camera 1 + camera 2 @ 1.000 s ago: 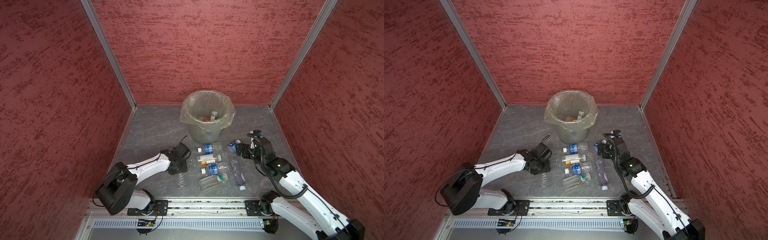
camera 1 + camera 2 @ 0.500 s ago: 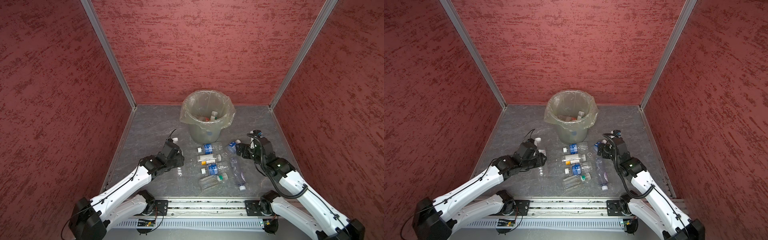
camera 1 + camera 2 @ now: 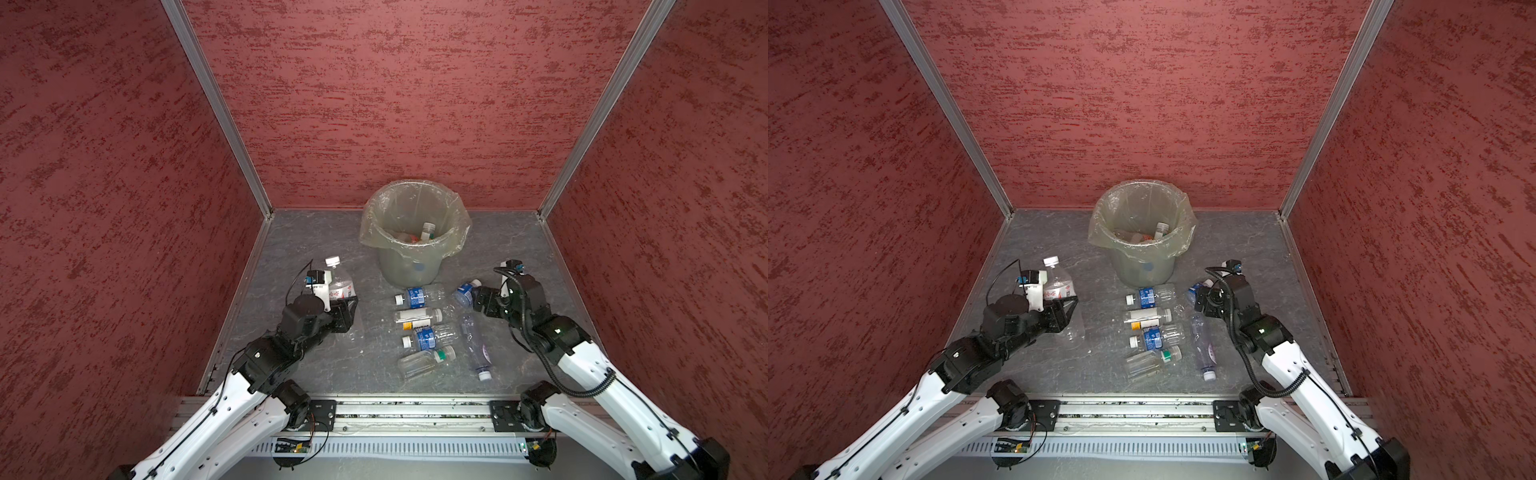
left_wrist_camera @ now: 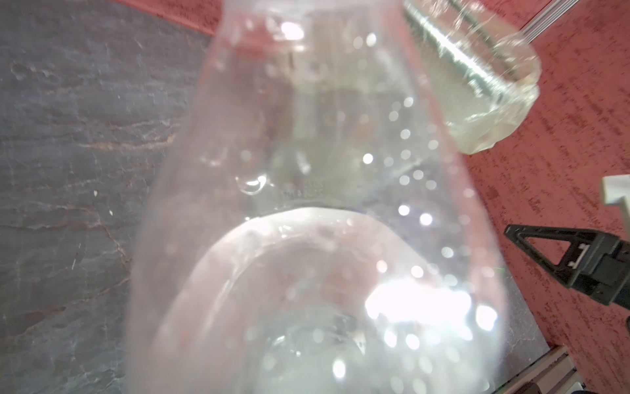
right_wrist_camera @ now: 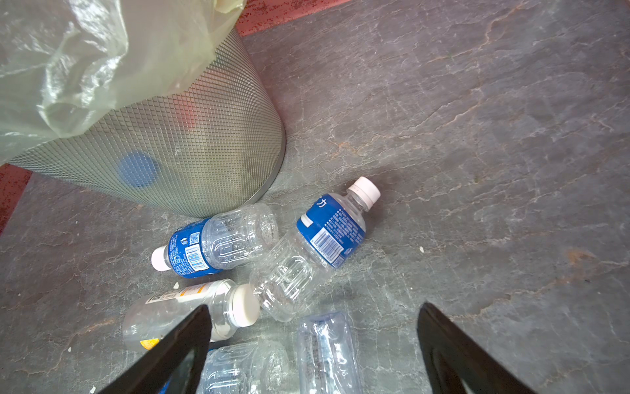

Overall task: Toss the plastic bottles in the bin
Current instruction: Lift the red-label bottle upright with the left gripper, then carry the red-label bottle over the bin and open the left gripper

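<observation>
Bottles (image 3: 426,337) lie loose on the floor in front of the bin (image 3: 409,268), and a few more show inside it. Left of the bin, the left gripper (image 3: 348,305) is clamped round a red-labelled bottle (image 3: 340,286), held upright. This looks like the carry step: next the arm must bring the bottle over the bin's rim and let go. The right gripper (image 3: 478,298), jaws spread and empty, hovers by a blue-labelled bottle (image 5: 329,232) right of the bin, placed to descend and close.

On the blue label of a lying bottle (image 5: 330,232) stand a white 力 and a barcode; the upright bottle (image 3: 340,286) bears unreadable red characters.
</observation>
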